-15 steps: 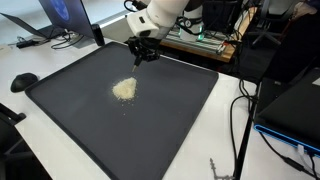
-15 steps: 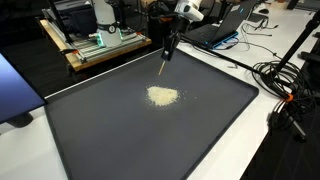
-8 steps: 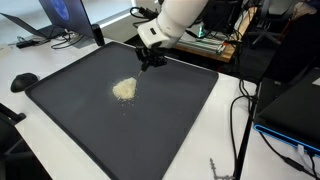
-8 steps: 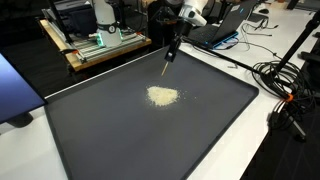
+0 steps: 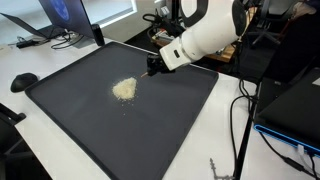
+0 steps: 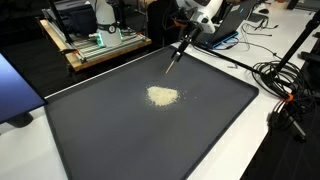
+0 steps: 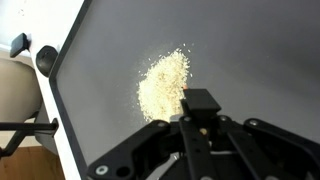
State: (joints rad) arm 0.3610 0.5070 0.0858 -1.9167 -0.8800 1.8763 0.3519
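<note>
- Grain pile (image 5: 124,89): 1 loose, pale heap near the middle of the black tray (image 5: 190,110), with a few stray grains around its edge. Both exterior views show it, and the wrist view (image 7: 163,82) has it just ahead of the claw.
- Thin tool (image 6: 176,58): a slim stick slanting down towards the tray. Its tip is between the pile and the far rim, apart from the grains. You cannot tell from here whether the tip touches the tray.
- Gripper (image 5: 153,68): the 2 fingers are closed tight on the tool's dark upper end (image 7: 200,102) and hold nothing else.
- Tray surround: white table (image 5: 45,150), a dark mouse-like object (image 5: 22,81) off 1 corner, and cables (image 6: 280,75) beyond another edge.
- Risks (judgement only):
  - A fast or steep pass through the heap would scatter light grains across the tray or over its low rim.
  - Pressing down too hard could flex the slim tool or twist it in the fingers.
  - A tilted wrist could drag a finger through the pile.
</note>
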